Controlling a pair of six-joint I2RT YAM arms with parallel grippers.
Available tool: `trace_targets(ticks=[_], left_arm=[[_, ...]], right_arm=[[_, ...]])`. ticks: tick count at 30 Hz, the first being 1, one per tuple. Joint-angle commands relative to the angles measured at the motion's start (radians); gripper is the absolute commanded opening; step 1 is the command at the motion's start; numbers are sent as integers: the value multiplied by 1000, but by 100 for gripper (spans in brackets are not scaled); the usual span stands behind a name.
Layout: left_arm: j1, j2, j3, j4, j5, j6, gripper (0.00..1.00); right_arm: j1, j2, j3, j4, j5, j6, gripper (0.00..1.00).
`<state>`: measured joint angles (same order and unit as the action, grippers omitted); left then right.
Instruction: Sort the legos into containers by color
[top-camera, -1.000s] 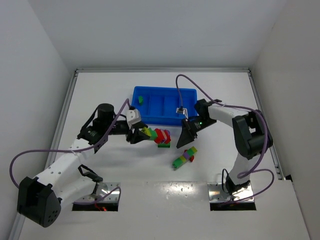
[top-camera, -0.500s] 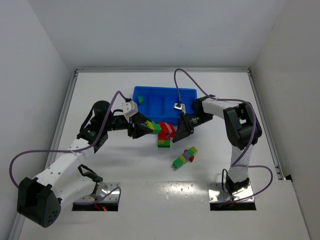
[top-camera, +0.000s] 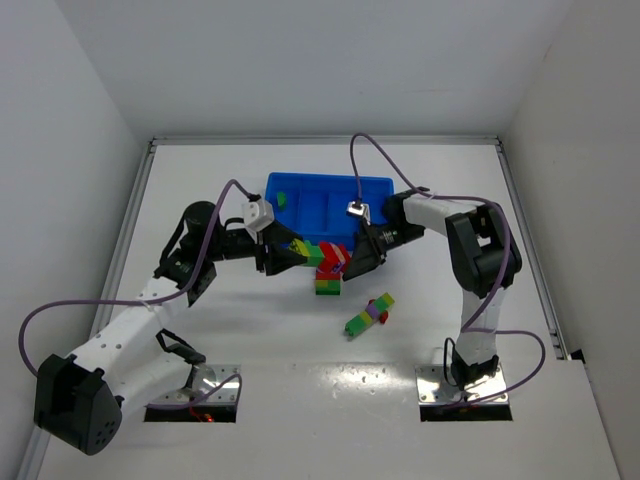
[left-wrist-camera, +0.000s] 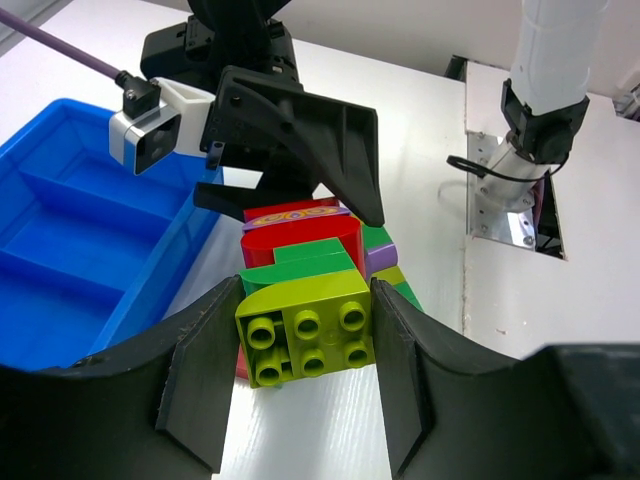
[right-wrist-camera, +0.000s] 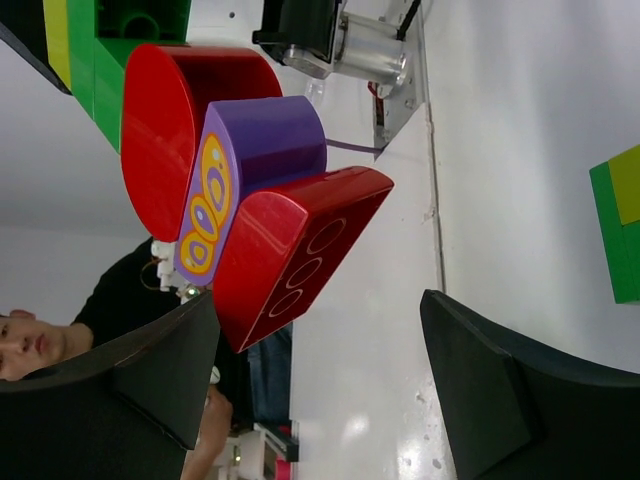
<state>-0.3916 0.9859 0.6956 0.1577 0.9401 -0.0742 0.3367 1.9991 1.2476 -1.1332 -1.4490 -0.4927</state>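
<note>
Two arms meet over a multicolour stack of legos (top-camera: 324, 264) just in front of the blue tray (top-camera: 318, 212), near the middle of the white bench (top-camera: 250, 330), as we see from above. The left gripper (left-wrist-camera: 305, 290) pinches the stack's near end, its fingers (left-wrist-camera: 200, 380) pressed against both sides of a yellow-green brick (left-wrist-camera: 305, 335). Behind that brick we make out green, red and purple pieces in a row. The right gripper (right-wrist-camera: 318, 298) faces it from the other side with jaws spread around the far end, where a red brick (right-wrist-camera: 290, 250) sits next to a purple piece (right-wrist-camera: 265, 140) printed with yellow ovals. Its wrist view shows open space between the red brick and one finger, so we see no clamp there. We cannot tell whether the stack touches the bench. The tray's four compartments lie side by side, and we find one green brick (top-camera: 283, 199) in the leftmost, toward its far wall. The left wrist view shows part of the tray beside the stack, its near wall just left of the red pieces. A second stack (top-camera: 368, 314) of green, purple and yellow-green lies flat on the bench, apart from the tray, nearer the arm bases and to the right of the held stack.
</note>
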Motion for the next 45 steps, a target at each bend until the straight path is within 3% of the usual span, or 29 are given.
trace_targets(ticks=[1, 9, 21, 25, 32, 34, 35, 38, 45], left_arm=[[11, -16, -8, 66, 34, -16, 0], [11, -16, -18, 66, 34, 4, 0], [11, -16, -36, 57, 25, 24, 0], [11, -16, -36, 46, 16, 43, 0], [11, -16, -36, 10, 6, 97, 0], [11, -16, -47, -1, -3, 108, 0], [11, -16, -47, -10, -3, 119, 0], [11, -16, -56, -10, -14, 129, 0], [11, -36, -110, -108, -23, 206, 0]], right_arm=[[7, 1, 35, 53, -149, 40, 80], [7, -57, 35, 85, -149, 91, 82], [36, -46, 136, 39, -149, 125, 67], [73, -57, 139, 104, -149, 200, 63], [105, -77, 110, 200, -149, 319, 47], [114, -98, 110, 226, -149, 342, 32], [114, -99, 110, 237, -149, 354, 17], [114, -99, 110, 257, -149, 364, 2], [82, -108, 33, 372, -149, 422, 0]])
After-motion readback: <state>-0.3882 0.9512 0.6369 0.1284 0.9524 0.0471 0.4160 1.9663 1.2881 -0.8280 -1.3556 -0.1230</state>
